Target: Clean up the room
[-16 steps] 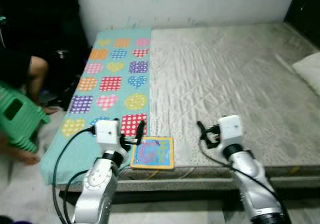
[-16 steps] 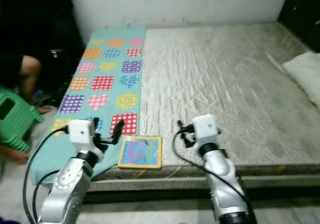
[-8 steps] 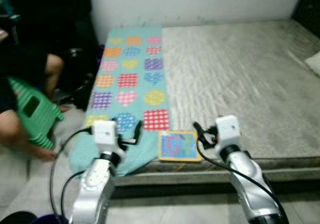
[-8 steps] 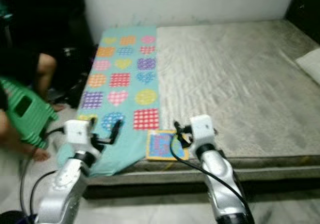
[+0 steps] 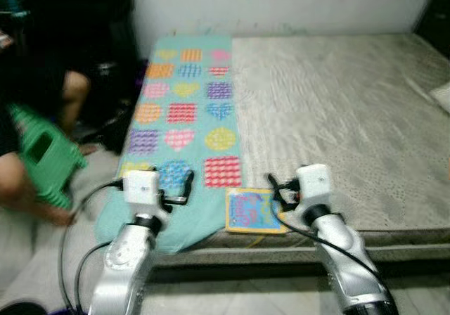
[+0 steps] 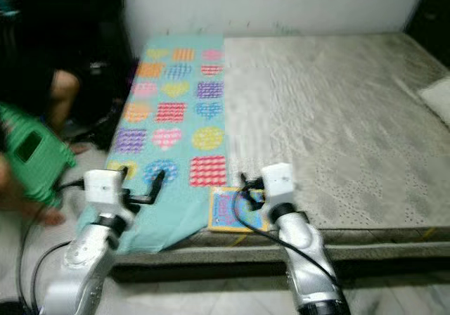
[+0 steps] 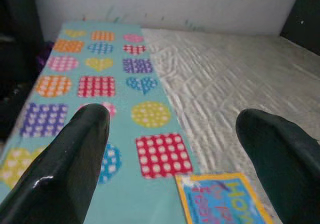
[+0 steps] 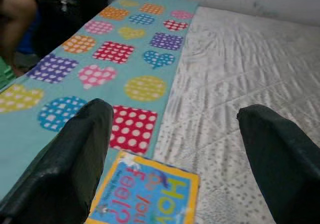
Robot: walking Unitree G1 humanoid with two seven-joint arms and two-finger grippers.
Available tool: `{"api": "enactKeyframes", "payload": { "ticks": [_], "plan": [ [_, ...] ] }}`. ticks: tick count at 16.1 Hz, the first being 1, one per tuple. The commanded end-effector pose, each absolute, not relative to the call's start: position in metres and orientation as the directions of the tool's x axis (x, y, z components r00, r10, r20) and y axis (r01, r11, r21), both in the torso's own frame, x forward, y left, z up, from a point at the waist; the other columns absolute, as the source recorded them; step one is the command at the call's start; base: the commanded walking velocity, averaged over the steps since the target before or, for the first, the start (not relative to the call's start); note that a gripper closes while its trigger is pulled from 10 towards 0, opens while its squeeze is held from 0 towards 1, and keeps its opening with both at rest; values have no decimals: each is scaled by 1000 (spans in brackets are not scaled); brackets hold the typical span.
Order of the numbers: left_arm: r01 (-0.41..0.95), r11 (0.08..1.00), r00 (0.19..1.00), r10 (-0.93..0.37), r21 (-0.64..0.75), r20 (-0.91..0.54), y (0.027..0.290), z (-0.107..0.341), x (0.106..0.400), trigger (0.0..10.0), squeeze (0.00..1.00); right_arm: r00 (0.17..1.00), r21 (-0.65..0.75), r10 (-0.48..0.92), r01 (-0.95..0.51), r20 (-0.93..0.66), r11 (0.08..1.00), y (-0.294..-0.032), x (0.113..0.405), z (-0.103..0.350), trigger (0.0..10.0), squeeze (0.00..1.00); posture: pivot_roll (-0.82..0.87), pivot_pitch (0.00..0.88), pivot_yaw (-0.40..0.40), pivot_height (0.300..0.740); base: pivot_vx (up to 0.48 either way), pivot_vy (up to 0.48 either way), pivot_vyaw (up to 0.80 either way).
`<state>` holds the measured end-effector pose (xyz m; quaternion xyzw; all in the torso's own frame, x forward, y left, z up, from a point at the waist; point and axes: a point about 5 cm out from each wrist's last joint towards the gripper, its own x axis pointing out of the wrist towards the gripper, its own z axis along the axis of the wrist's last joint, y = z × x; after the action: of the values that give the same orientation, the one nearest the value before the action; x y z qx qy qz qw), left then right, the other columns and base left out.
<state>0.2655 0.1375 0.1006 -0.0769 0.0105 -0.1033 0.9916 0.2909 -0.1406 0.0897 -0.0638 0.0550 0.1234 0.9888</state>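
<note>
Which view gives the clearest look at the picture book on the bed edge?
The right wrist view: the picture book lies close, its cover lettering readable. The left wrist view catches only its upper part; both eye views show it whole but small and blurred.

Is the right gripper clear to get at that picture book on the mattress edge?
Probably yes: the right gripper hangs open just beside the picture book, with nothing lying on it.
</note>
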Motion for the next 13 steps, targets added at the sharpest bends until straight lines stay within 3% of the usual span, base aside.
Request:
{"api": "enactKeyframes", "payload": {
  "ticks": [1, 5, 13],
  "plan": [
    [225, 961, 974, -227, -160, 6, 132, 102, 265, 10000, 0, 966, -118, 224, -239, -130, 964, -146, 291, 90, 10000, 0, -143, 65, 50, 740, 285, 0, 0],
    [223, 963, 974, -226, -150, -2, 132, 102, 265, 10000, 0, 965, -118, 224, -240, -136, 964, -146, 290, 89, 10000, 0, -142, 66, 52, 740, 283, 0, 0],
    [206, 967, 976, -214, -149, -38, 131, 97, 267, 10000, 0, 961, -111, 230, -248, -151, 963, -146, 290, 86, 10000, 0, -143, 68, 52, 740, 0, 0, 0]
  ]
}}
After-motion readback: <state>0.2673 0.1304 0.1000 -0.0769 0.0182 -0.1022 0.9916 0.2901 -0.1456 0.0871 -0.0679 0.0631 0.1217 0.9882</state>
